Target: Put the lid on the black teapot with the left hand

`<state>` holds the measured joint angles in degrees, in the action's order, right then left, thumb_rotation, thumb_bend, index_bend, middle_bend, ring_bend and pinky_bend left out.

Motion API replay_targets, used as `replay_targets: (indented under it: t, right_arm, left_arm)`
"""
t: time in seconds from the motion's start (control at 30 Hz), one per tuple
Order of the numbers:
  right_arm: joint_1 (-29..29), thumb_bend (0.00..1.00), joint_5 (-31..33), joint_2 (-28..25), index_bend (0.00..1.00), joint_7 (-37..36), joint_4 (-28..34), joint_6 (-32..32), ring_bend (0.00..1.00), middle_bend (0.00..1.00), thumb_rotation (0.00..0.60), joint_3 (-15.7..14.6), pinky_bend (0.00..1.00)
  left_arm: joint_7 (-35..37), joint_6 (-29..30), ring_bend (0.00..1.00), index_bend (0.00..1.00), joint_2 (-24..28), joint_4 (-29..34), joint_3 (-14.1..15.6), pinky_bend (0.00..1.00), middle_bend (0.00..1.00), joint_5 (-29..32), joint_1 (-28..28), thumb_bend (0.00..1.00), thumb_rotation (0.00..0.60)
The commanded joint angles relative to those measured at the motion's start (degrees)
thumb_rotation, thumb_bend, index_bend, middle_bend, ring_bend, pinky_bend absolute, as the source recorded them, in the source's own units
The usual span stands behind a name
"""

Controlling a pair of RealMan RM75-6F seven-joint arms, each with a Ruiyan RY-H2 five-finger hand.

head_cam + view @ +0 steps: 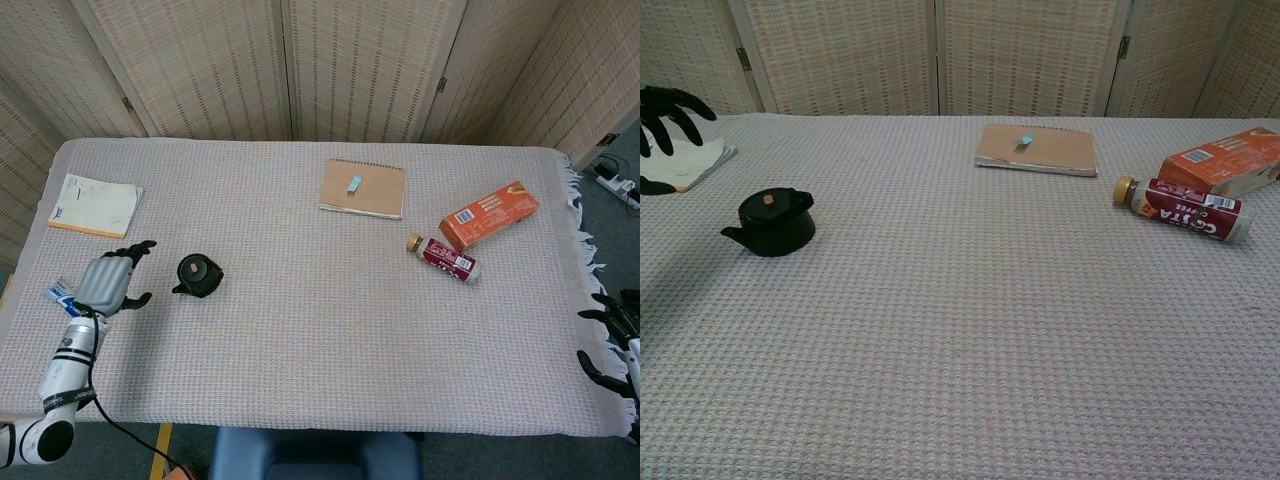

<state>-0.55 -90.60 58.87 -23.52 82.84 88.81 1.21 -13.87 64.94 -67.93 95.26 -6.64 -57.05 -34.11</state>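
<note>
So the lid (767,199) looks seated on the black teapot (773,222) already, with its little tan knob pointing up, and the pot sits on the woven tablecloth (300,300) left of centre, about midway between front and back, spout aimed toward the robot's left. The left hand (105,280) is off to the side of the pot with fingers spread and nothing in it, hovering above a toothpaste tube (60,294). From here my guess is the job is basically done, so the main risk is messing it up on the way out: if that arm swings back across, the spread fingers could clip the spout or knob and knock the lid askew or shove the pot. I also can't tell from either view whether the lid is fully down in its rim or just perched, so a bump could pop it off. The hand could also drag the toothpaste tube if it drops low. The right hand (610,340) is way over past the right table edge, fingers apart and empty, nowhere near anything, so no worry there.
</note>
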Motion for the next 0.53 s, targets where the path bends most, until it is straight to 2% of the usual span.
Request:
replay_targets:
  t: [0.03,0.1,0.17,0.4,0.53]
  right_arm:
    - [-0.43,0.37,-0.39,-0.19,0.28,-0.92,-0.19,-0.43,0.21,0.18,0.600,-0.17,0.12]
    - [-0.66,0.37,-0.86,-0.13,0.28,-1.18,-0.44,-0.54,0.15,0.17,0.600,-0.30,0.12]
    - [-0.83,0.37,-1.27,-0.02,0.28,-1.18,-0.48,-0.58,0.13,0.17,0.600,-0.43,0.12]
    - [-0.95,0.37,-3.03,0.21,0.28,-2.00,0.10,0.30,0.13,0.17,0.600,-1.09,0.11]
    - [-0.67,0.37,-3.82,0.48,0.28,-1.55,0.36,1.54,0.15,0.17,0.600,-1.24,0.12]
  left_arm:
    - [0.55,7.62,0.18,0.17,0.30,0.47,1.74,0.19,0.17,-3.90,5.27,0.22,0.600]
    - [0.38,11.62,0.17,0.18,-0.26,0.37,2.58,0.17,0.17,-5.82,7.77,0.22,0.600]
    - [0.73,14.56,0.17,0.18,-0.48,0.67,3.34,0.16,0.16,-7.49,9.89,0.22,0.600]
    - [0.36,23.75,0.17,0.19,-0.97,1.82,7.01,0.15,0.16,-14.78,17.21,0.22,0.600]
    - [1.15,26.86,0.17,0.19,-1.26,2.27,8.18,0.15,0.16,-17.78,20.27,0.22,0.600]
